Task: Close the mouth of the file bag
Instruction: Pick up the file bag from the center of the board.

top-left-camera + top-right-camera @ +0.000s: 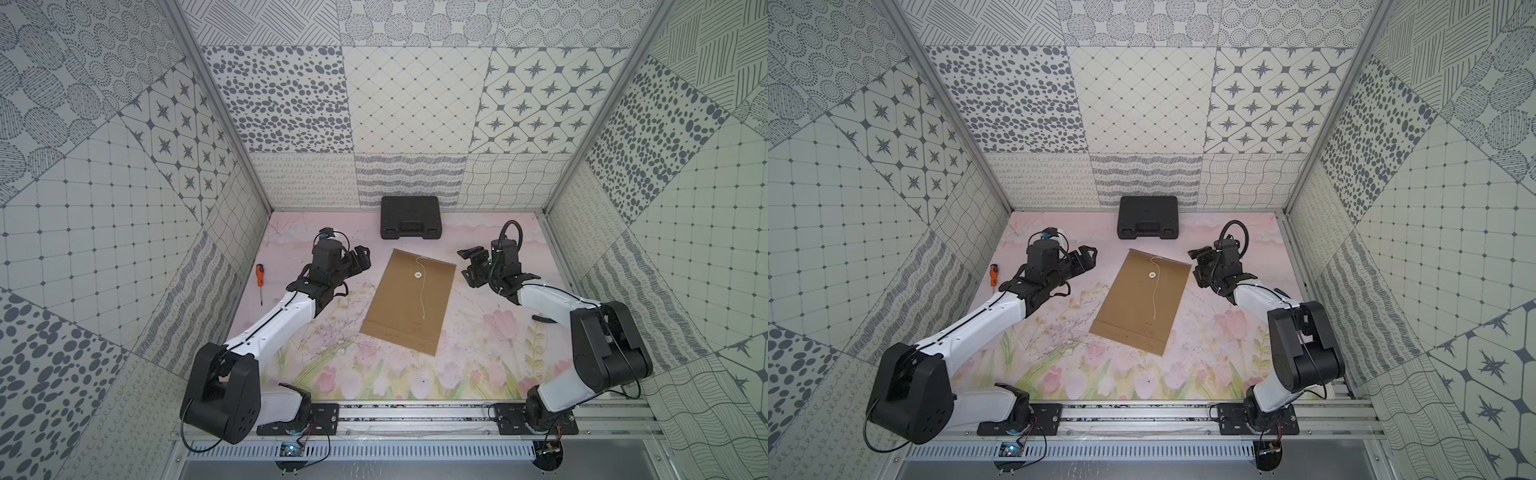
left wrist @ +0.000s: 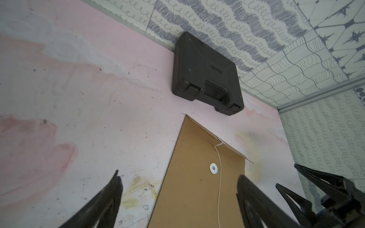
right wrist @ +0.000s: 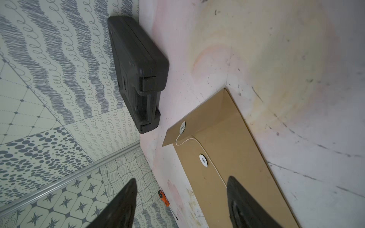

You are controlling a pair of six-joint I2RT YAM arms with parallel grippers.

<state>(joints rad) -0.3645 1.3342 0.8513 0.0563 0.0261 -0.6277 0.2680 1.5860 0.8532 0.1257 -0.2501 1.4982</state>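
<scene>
The file bag [image 1: 405, 307] [image 1: 1140, 307] is a flat brown envelope lying mid-table, long side running away from the arms. Its mouth [image 3: 207, 120] is at the far end, where the flap stands raised off the body; the flap carries a white button [image 3: 182, 126]. A thin white string [image 1: 420, 299] trails down the body past a second button [image 1: 417, 275] [image 2: 213, 168]. My left gripper [image 1: 360, 259] [image 2: 178, 175] hovers open beside the bag's far left corner, holding nothing. My right gripper [image 1: 468, 266] [image 3: 181, 179] hovers open off the far right corner, holding nothing.
A black plastic case [image 1: 409, 217] [image 1: 1147, 216] lies shut against the back wall, just beyond the mouth. An orange-handled screwdriver [image 1: 260, 282] [image 3: 164, 200] lies by the left wall. Patterned walls close in the table on three sides.
</scene>
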